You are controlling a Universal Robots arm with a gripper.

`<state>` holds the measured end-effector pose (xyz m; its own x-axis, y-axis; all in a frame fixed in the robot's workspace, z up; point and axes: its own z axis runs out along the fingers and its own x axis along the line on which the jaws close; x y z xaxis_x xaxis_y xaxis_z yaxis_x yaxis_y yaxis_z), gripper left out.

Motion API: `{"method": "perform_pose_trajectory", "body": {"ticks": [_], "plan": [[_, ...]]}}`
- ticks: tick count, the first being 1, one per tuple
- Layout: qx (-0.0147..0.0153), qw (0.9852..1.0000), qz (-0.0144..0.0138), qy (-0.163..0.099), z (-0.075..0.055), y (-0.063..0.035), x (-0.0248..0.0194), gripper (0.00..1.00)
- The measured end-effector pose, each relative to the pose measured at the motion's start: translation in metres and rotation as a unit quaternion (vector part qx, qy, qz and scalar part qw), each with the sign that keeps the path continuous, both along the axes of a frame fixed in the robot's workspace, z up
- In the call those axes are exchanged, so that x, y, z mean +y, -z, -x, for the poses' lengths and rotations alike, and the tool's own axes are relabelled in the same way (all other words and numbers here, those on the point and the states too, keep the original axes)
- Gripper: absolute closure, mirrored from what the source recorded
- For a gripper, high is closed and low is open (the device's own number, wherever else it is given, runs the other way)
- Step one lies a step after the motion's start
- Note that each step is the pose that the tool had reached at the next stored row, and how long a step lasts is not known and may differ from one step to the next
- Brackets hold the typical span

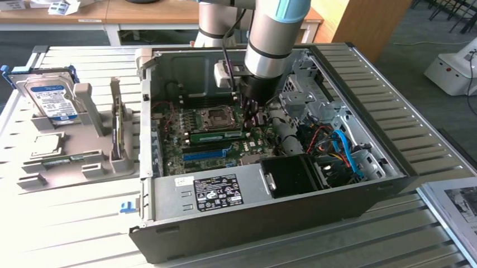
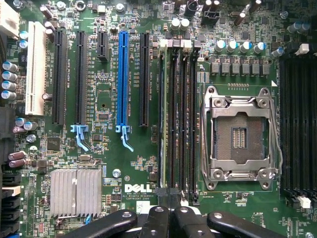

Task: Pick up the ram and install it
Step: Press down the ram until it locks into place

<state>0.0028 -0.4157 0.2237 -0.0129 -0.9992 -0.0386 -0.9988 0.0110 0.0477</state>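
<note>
Claw [image 2: 167, 218] is closed, fingers pinched together with nothing visibly between them, and I've got it poised down inside the open computer case [image 1: 372, 178], right over the motherboard [image 2: 109, 163]. From the exterior view the arm [image 1: 272, 33] drops straight into the case and the fingertips sit just above the ram [image 1: 216, 134], the thin green stick lying along a slot just near of the empty CPU socket [image 1: 218, 115]. Wrist view looks straight down: I see the ram edge-on [image 2: 164, 114] in the bank of black memory slots [image 2: 185, 119], on the side of that bank toward the blue expansion slot [image 2: 122, 79], with the CPU socket on the bank's other side. My read is the pick-up part is done and the stick is already standing in its slot; claw is not holding it, it's touching or just above the stick's end nearest the Dell logo. Whether the stick is fully seated and the end latches clicked, I can't tell from here; that push-down looks like what's in hand or just finished. Outside the case, on the exterior view's left, a grey parts stand [image 1: 75, 162] holds a hard drive [image 1: 51, 100] with a blue-white label, untouched and well apart from the work.
</note>
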Motion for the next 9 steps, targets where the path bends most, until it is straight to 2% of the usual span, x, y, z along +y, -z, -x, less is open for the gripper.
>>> {"method": "perform_pose_trajectory", "body": {"ticks": [9], "plan": [[0.0000, 1.0000, -0.0002, 0.000, 0.0000, 0.0007, 0.0001, 0.90]]}}
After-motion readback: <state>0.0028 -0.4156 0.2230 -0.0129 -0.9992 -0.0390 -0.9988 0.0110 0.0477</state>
